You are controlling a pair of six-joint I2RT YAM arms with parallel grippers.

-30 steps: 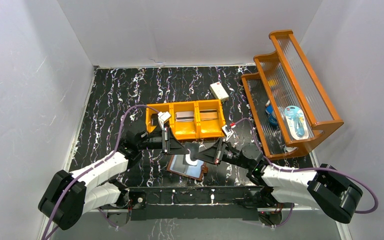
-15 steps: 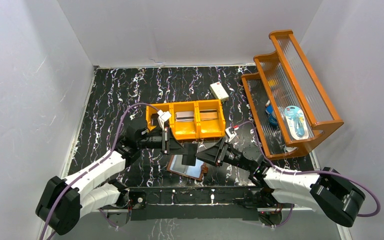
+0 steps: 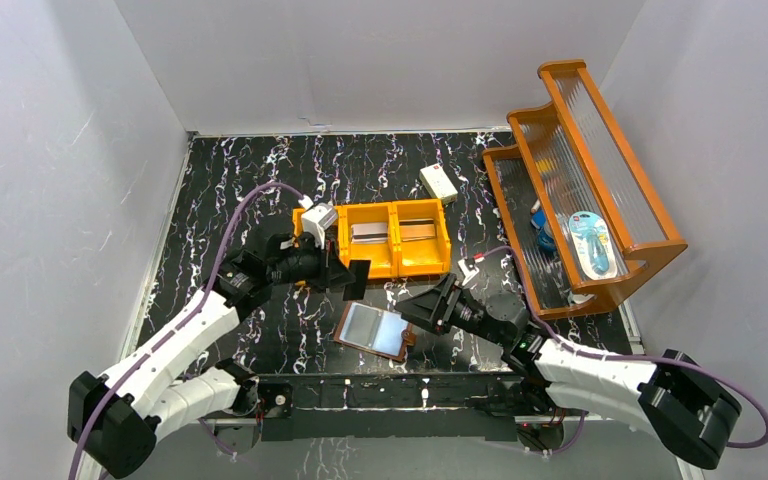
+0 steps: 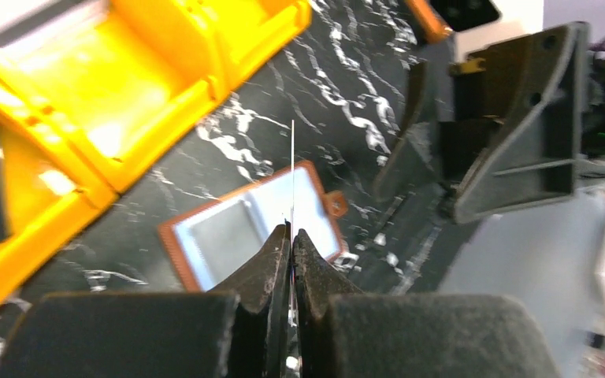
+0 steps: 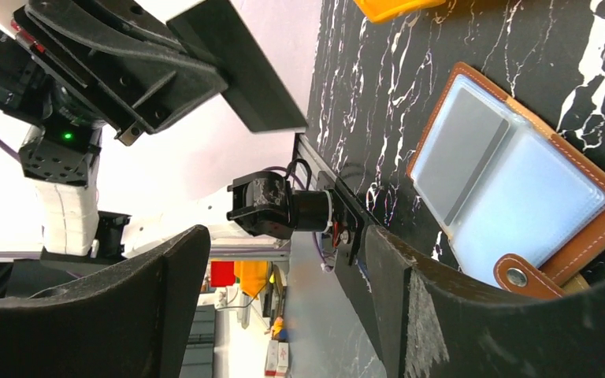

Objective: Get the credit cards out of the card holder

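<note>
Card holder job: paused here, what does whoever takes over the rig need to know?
Left end effector: shut on one card, held off the table near the tray.
Right end effector: open, empty, beside the holder.
Holder: open flat on the table.
Done: one card out; a dark, a grey and a tan card lie in the tray.
Left: set this card down; a darker pocket may hold another, check.

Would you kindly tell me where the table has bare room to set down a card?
Bare marble lies behind the orange tray up to the back wall, left of the cream box, and along the left wall. Crowded: between the tray and card holder, where both jaws hover.
</note>
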